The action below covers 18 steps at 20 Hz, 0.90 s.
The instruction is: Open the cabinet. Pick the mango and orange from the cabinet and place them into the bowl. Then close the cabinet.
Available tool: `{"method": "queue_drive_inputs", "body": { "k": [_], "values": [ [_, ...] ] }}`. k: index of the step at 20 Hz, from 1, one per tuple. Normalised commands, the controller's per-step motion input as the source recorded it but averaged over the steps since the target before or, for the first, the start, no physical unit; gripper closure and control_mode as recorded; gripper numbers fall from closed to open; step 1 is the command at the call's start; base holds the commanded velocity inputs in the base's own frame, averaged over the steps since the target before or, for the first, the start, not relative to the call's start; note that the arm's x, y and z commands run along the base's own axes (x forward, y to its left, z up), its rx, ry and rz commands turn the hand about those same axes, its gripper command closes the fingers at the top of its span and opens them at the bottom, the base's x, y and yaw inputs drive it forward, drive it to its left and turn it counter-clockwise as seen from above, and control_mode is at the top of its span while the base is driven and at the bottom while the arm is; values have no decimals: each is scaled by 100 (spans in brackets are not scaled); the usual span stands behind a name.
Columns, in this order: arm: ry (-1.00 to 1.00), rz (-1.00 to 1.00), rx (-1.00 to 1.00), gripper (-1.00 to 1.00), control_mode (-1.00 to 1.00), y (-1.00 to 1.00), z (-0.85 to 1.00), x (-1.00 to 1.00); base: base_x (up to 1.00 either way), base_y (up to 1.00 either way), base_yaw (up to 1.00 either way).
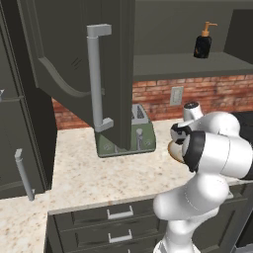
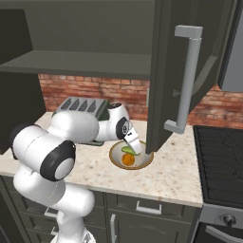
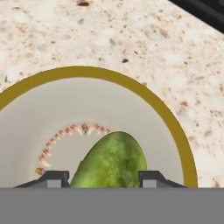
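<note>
the gripper (image 3: 103,177) holds the mango (image 3: 111,162) between its jaws - just above the bowl (image 3: 175,127). the orange (image 2: 128,159) lies in this bowl.

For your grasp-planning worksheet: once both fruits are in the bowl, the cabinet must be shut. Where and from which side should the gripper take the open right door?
Probably the right door's long upright silver handle, around mid-length. It stands off the door panel, leaving room for fingers, so approach from the handle's face with the jaws straddling the bar horizontally.
</note>
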Motion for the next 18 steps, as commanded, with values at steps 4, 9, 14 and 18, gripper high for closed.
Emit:
{"method": "queue_drive_inputs", "body": {
  "k": [4, 9, 14, 18],
  "values": [
    [0, -2, 0, 100, -100, 0, -6, 2, 0, 0, 0],
    [2, 0, 0, -100, -100, 0, 0, 0, 0, 0, 0],
    [1, 0, 0, -100, -100, 0, 0, 0, 0, 0, 0],
    [0, 0, 0, -100, -100, 0, 0, 0, 0, 0, 0]
  ]
}}
